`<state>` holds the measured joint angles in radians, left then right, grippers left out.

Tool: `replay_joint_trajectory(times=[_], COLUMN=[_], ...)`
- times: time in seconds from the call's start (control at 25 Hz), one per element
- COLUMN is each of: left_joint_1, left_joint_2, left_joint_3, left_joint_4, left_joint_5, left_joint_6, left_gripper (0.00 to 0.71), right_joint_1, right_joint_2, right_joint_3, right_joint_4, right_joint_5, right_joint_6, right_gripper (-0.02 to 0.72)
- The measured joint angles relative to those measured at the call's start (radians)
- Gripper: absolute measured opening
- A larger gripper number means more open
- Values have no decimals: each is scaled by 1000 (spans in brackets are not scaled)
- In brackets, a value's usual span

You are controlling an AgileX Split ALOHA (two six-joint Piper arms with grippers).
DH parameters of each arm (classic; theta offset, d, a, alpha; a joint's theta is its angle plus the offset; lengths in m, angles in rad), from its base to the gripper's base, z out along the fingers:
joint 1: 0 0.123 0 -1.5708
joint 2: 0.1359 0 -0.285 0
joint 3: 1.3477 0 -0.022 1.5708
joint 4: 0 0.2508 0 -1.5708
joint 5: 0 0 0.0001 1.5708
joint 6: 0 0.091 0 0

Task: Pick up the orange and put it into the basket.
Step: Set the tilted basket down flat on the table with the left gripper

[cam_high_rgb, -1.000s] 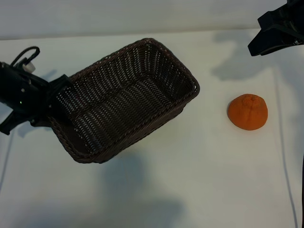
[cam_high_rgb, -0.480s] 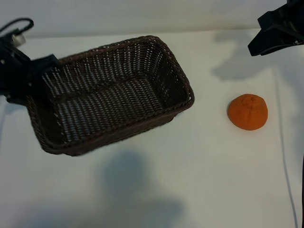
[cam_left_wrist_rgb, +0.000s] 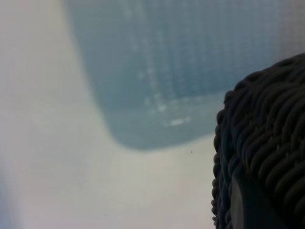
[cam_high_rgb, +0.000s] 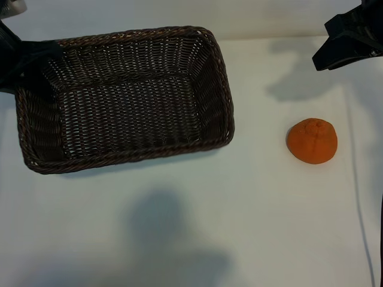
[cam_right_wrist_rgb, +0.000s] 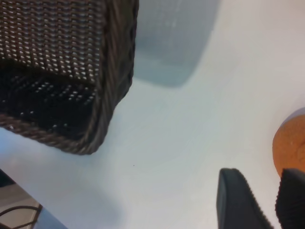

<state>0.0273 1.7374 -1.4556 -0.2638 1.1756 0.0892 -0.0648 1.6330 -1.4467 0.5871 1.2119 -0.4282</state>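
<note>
Basket [cam_high_rgb: 125, 98]: dark brown wicker, rectangular, held off the white tabletop [cam_high_rgb: 251, 227] with its shadow cast below it, filling the upper left of the exterior view, open side facing the camera, nothing inside. Left end effector [cam_high_rgb: 24, 66]: at the basket's left short end, clamped on the braided rim; in the left wrist view, one dark finger [cam_left_wrist_rgb: 252, 207] pressed against the weave of the rim [cam_left_wrist_rgb: 267, 143], with the basket's blurred shadow on the tabletop beyond. Orange [cam_high_rgb: 312, 140]: sitting on the tabletop well to the right of the basket, apart from it, knobbed top upward, untouched. Right end effector [cam_high_rgb: 347, 39]: hovering at the upper right corner of the exterior view, above and beyond the orange, gripping nothing; in the right wrist view, two dark fingers [cam_right_wrist_rgb: 238, 200] standing partly apart, a narrow gap between them, the orange's edge [cam_right_wrist_rgb: 290, 145] just beside them and a corner of the raised basket [cam_right_wrist_rgb: 86, 95] farther off.
</note>
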Motion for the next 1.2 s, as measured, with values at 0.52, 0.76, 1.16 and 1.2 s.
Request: replay_joint_trajectory(times=[0.52,0.76,1.16,1.2], left_joint_1=[-1,-9,-33,-38], left_joint_2=[34,129,257,264], left_joint_3=[-6,-7,-7,-8], left_joint_4=[-79,-118,-140,-141], left_joint_5=[0,0,-12,-12], left_joint_6=[65,66,86,86], left_gripper=[176,176,176,176], right_joint_1=[0,0,0,0], right_joint_2=[0,0,0,0], right_joint_3=[0,0,0,0], right_joint_4=[0,0,0,0], right_joint_5=[2,4,3,3], right_joint_6=[0,0,0,0], right_gripper=[246,246,246,246])
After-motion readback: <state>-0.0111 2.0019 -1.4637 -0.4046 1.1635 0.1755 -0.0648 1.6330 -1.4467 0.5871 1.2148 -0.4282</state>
